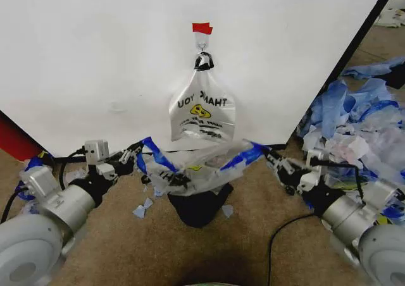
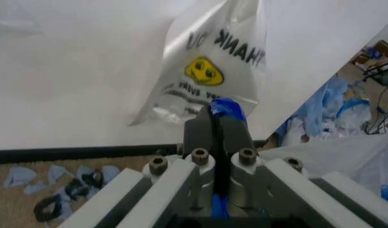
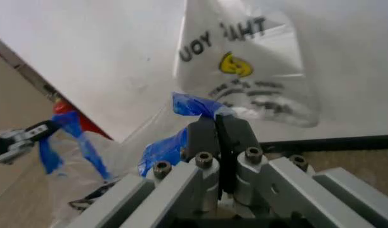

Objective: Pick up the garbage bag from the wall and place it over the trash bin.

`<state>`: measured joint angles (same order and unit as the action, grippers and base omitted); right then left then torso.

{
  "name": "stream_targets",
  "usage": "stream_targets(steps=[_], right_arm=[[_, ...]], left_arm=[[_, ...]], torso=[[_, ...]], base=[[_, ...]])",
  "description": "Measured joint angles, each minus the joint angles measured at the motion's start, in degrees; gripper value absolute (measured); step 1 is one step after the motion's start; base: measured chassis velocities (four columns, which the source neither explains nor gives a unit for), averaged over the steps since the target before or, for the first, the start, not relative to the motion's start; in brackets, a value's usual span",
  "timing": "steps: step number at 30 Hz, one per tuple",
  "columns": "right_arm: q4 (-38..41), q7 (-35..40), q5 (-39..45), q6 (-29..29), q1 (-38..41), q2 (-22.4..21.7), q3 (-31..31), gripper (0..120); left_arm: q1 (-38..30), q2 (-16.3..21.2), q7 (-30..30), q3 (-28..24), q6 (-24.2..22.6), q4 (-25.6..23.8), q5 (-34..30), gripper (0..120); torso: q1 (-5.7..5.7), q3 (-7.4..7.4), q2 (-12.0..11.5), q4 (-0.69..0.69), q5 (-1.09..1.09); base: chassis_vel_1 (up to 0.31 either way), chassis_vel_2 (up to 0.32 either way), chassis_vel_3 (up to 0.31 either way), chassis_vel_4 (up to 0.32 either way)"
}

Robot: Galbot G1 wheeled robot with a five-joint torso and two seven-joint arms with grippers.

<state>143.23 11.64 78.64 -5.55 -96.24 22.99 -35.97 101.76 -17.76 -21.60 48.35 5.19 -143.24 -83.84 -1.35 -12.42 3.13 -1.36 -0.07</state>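
Observation:
The garbage bag (image 1: 197, 167), clear plastic with blue handles, hangs stretched between my two grippers, low in front of the wall (image 1: 95, 58). My left gripper (image 1: 135, 154) is shut on one blue handle (image 2: 227, 108). My right gripper (image 1: 271, 157) is shut on the other blue handle (image 3: 191, 105). The bag's body sags onto the black trash bin (image 1: 199, 209), which stands on the carpet right under it. In the right wrist view, the left gripper (image 3: 21, 137) shows farther off with a blue strip (image 3: 86, 142) trailing from it.
A second smiley bag (image 1: 202, 112) with a black top hangs from the hook under red tape (image 1: 202, 28). A heap of blue-and-white plastic scraps (image 1: 361, 128) lies to the right. Small scraps (image 1: 142, 207) and a black cable (image 1: 285, 235) lie on the carpet.

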Motion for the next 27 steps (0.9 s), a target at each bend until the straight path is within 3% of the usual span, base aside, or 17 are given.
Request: stream_targets(steps=[7,14,27], right_arm=[[0.0,-1.24,-4.9,0.13,0.25,2.25,4.13,0],[-2.14,-1.64,-12.4,-0.71,-0.28,5.94,9.47,0],[-6.73,-2.08,-17.27,-1.37,0.91,9.68,16.02,0]], left_arm=[[0.4,-2.91,-1.09,-5.15,-0.88,0.0,3.78,0],[1.61,-6.63,-0.95,-15.26,-1.4,0.0,11.7,0],[1.02,-6.7,-0.7,-22.55,-1.66,0.0,15.88,0]], torso=[[0.0,0.0,0.0,0.0,0.0],[0.0,0.0,0.0,0.01,0.01],[0.0,0.0,0.0,0.01,0.0]], base=[[0.0,0.0,0.0,0.0],[0.0,0.0,0.0,0.0],[0.0,0.0,0.0,0.0]])
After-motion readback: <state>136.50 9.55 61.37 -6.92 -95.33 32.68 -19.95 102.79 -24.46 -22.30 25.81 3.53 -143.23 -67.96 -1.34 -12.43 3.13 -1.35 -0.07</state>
